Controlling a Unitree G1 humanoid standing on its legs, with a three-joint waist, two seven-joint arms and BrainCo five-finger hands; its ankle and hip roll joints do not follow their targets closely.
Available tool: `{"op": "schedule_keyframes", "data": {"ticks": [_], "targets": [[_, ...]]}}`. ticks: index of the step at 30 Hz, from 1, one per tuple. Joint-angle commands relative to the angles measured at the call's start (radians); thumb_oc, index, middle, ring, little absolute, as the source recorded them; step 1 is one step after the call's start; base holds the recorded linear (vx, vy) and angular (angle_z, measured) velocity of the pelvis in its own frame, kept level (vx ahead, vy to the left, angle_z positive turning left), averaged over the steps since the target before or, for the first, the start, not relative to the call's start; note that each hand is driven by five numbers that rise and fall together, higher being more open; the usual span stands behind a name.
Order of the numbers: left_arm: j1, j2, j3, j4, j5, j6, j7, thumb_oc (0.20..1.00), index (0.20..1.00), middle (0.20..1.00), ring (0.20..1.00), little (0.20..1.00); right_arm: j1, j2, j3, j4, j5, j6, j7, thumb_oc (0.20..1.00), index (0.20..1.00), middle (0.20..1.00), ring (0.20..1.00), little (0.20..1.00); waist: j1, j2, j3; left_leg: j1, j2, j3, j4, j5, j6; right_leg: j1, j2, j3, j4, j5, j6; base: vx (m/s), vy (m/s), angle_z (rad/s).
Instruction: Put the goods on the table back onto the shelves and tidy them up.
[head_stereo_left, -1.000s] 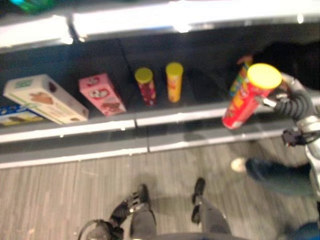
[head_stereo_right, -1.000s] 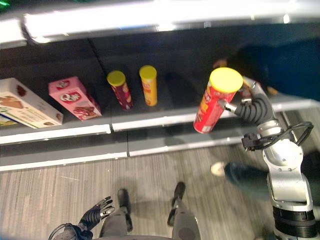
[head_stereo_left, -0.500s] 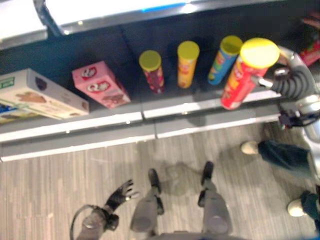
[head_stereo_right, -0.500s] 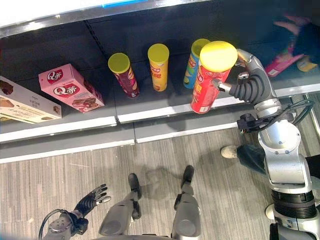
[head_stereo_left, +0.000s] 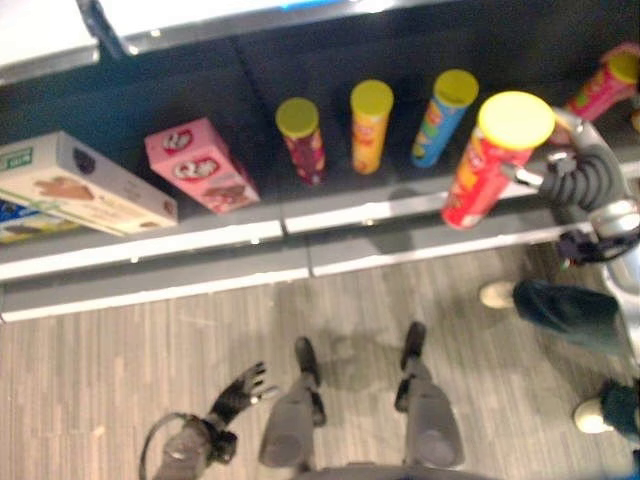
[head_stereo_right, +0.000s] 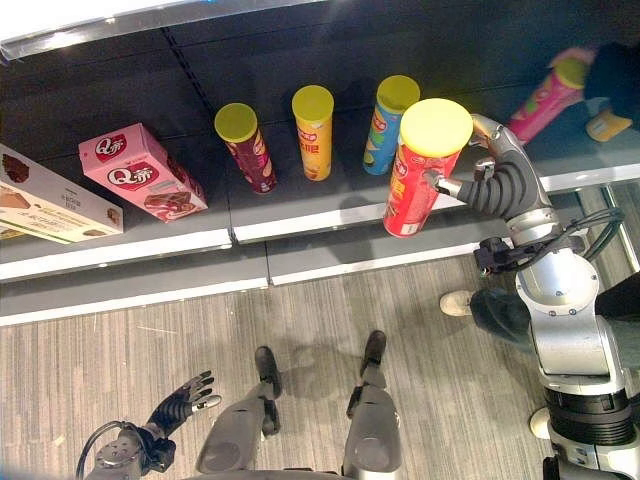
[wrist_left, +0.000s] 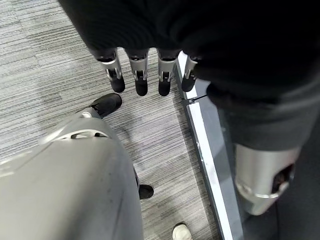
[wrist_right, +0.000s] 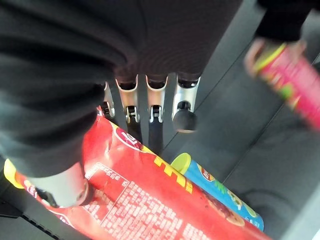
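Right hand curls round the red can, now more upright than a second ago, its base over the front edge of the shelf beside the blue can. A person's hand has brought a pink can in at far right. Placement looks close. Left hand hangs low, fingers spread, holding nothing.

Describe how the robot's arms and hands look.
Both arms are silver-grey with rounded joint housings. Each hand, the right hand and the left hand, has a dark ribbed cover over its back and wrist, and silver fingers ending in dark tips.
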Motion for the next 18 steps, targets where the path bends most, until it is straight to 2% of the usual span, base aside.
{"op": "schedule_keyframes", "data": {"ticks": [1,13,14,15,18], "targets": [[0.031,0.062,-0.028,0.004,-0.009,-0.025,0.002,1.0,1.0,1.0,1.0,1.0,-0.021,-0.049,-0.059,-0.074,0.001,-0.075,-0.034,0.2,0.2,0.2,0.2,0.2,0.008,-0.002,-0.064,0.021,0.06,-0.004,0.064,-0.089,-0.042,-0.071,-0.048,0.014,0.199,-0.075,0.056,0.0,0.0,0.0],[0.031,0.069,-0.04,0.006,-0.002,-0.029,0.0,1.0,1.0,1.0,1.0,1.0,-0.005,-0.05,-0.061,-0.075,-0.001,-0.081,-0.032,0.2,0.2,0.2,0.2,0.2,0.0,-0.003,-0.076,0.025,0.071,-0.005,0.076,-0.092,-0.049,-0.059,-0.049,0.01,0.204,-0.076,0.061,0.01,-0.002,0.0],[0.031,0.062,-0.037,0.029,0.012,-0.031,0.0,1.0,1.0,1.0,1.0,1.0,0.019,-0.026,-0.059,-0.074,0.005,-0.089,-0.036,0.2,0.2,0.2,0.2,0.2,-0.006,-0.005,-0.109,0.074,0.074,0.012,-0.019,-0.061,-0.063,-0.006,-0.038,-0.006,0.123,-0.057,0.065,0.11,0.001,-0.01],[0.032,0.062,-0.037,0.03,0.013,-0.032,0.0,1.0,1.0,1.0,1.0,1.0,0.021,-0.025,-0.06,-0.075,0.005,-0.089,-0.036,0.2,0.2,0.2,0.2,0.2,-0.006,-0.004,-0.107,0.084,0.074,0.012,-0.031,-0.055,-0.063,0.003,-0.036,-0.009,0.113,-0.053,0.066,0.15,-0.013,0.07],[0.031,0.045,-0.027,0.072,0.04,-0.044,-0.011,1.0,1.0,1.0,1.0,1.0,0.071,0.019,-0.057,-0.074,0.003,-0.102,-0.038,0.2,0.2,0.2,0.2,0.2,-0.021,-0.015,-0.188,0.081,0.089,0.043,-0.055,-0.038,-0.095,0.078,-0.016,-0.059,-0.053,0.021,0.07,0.1,-0.051,0.06]]}}
